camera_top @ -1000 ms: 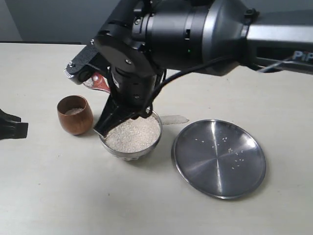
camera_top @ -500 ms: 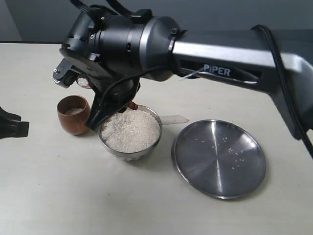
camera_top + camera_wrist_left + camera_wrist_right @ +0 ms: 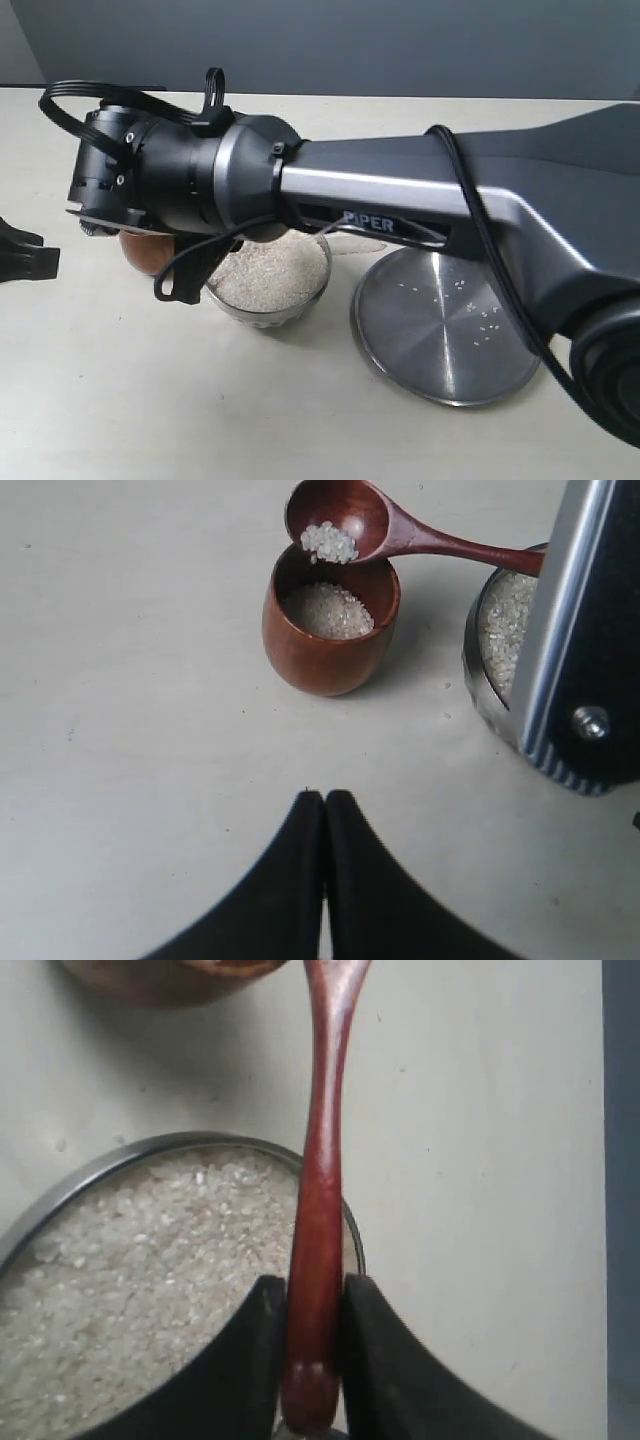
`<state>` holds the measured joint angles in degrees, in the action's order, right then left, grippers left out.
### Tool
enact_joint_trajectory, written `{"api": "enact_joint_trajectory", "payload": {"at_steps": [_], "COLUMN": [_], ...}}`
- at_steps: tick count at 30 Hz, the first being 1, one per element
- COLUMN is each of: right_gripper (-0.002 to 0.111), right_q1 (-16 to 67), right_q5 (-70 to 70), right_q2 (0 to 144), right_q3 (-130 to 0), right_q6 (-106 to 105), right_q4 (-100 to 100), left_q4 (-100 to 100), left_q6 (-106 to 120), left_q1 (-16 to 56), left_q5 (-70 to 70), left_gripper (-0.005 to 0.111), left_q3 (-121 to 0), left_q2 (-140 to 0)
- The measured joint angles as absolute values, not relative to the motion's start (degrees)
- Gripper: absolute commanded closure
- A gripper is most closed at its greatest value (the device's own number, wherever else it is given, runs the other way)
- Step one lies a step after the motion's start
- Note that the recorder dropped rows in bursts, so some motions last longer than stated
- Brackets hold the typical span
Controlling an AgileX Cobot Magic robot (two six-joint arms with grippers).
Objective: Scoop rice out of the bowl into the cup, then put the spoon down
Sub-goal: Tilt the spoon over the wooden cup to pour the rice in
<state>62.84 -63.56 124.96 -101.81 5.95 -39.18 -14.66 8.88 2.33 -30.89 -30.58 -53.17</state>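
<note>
**Tip the spoonful into the cup**

The right fingers [image 3: 245, 1360] pinch the spoon [image 3: 410, 538] near its handle end. Its head carries a small clump of rice [image 3: 328, 542] above the cup [image 3: 330, 650] rim. Centre the head over the mouth, then roll slowly, or grains may land on the counter [image 3: 150, 400]. The cup is partly filled, the bowl [image 3: 262, 312] beside it heaped, and the plate [image 3: 420, 360] holds stray grains. The left fingers [image 3: 290, 880] are pressed together, empty.

Pale cream tabletop [image 3: 150, 420] fills the view (soft, even light across it), with a dark grey-blue wall [image 3: 400, 45] behind.
</note>
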Motion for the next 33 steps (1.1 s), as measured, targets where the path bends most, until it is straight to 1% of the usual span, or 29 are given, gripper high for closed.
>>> {"api": "enact_joint_trajectory", "payload": {"at_steps": [16, 25, 33], "right_gripper": [0.109, 0.109, 0.109], "right_q1": [63.4, 65.5, 65.8], "right_q5": [-65.2, -65.4, -67.2], "right_q2": [125.6, 125.7, 125.7], "right_q3": [-101.8, -101.8, -101.8], "right_q6": [5.2, 4.8, 4.7], "right_q4": [-42.6, -44.9, -47.3], "left_q4": [-14.9, -15.1, -15.2], "left_q6": [8.9, 8.9, 8.9], "left_q1": [2.3, 2.3, 2.3], "left_q5": [-30.8, -30.8, -30.8], "left_gripper": [0.106, 0.106, 0.106], "left_q3": [-30.6, -30.6, -30.6], "left_q2": [-53.2, -53.2, -53.2]}}
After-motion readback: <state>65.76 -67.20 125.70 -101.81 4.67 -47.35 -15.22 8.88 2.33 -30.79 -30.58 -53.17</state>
